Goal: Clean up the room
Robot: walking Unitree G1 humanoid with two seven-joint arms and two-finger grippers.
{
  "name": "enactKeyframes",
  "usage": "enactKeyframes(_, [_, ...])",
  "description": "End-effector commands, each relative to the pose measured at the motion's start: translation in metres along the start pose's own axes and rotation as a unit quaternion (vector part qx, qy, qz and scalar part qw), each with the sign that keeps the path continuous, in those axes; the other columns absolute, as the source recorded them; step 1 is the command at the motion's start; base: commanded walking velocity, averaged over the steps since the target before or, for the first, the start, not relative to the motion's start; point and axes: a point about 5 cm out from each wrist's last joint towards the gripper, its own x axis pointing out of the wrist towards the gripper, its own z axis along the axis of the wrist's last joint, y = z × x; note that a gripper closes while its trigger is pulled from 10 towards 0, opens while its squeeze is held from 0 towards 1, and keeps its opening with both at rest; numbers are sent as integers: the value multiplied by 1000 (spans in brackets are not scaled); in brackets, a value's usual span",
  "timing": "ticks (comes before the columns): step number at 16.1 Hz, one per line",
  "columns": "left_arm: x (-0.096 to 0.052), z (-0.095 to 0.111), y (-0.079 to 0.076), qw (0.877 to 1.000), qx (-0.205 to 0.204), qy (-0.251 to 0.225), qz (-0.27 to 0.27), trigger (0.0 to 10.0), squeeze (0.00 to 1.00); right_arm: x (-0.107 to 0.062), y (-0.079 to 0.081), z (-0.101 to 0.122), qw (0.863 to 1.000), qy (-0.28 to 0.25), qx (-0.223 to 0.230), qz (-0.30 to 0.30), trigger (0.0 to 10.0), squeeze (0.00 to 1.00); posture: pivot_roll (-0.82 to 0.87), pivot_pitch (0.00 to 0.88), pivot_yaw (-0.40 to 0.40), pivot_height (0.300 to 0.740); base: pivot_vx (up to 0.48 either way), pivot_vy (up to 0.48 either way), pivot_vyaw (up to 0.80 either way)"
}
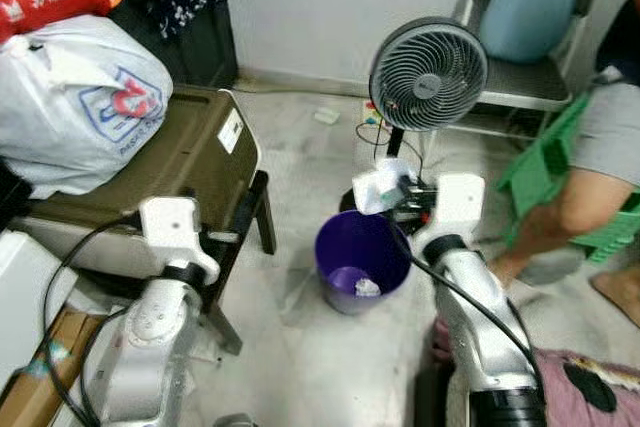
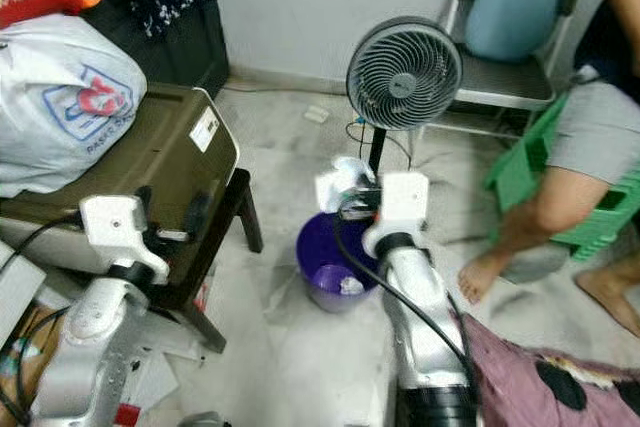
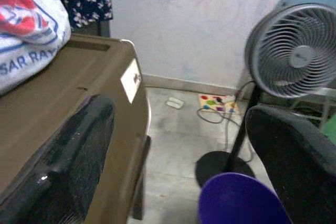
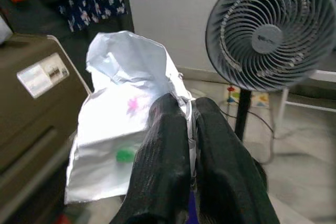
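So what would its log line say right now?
right gripper: shut on white wrapper | above purple bin | left gripper: open, idle | next: likely drop

you're looking at a pale grey, scuffed concrete floor (image 1: 300, 347) with a round purple plastic bin (image 1: 362, 259) standing on it, crumpled white paper inside. just behind the bin stands a grey pedestal fan (image 1: 428, 74) on its black round base. a dark wooden stool (image 1: 245, 222) to your left carries a brown plastic case (image 1: 170, 157), topped by a white plastic bag (image 1: 75, 97).
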Motion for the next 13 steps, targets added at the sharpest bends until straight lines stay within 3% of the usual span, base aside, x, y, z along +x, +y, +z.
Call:
enactKeyframes(1, [2, 1, -5, 1000, -3, -1, -12, 10000, 0, -2, -10, -2, 1000, 7, -2, -18, 10000, 0, -87, 41, 8, 740, 371, 0, 0])
enactKeyframes(13, [3, 0, -4, 1000, 1, 0, -12, 10000, 0, 2, -6, -1, 1000, 2, -17, -2, 10000, 0, -80, 28, 6, 740, 352, 0, 0])
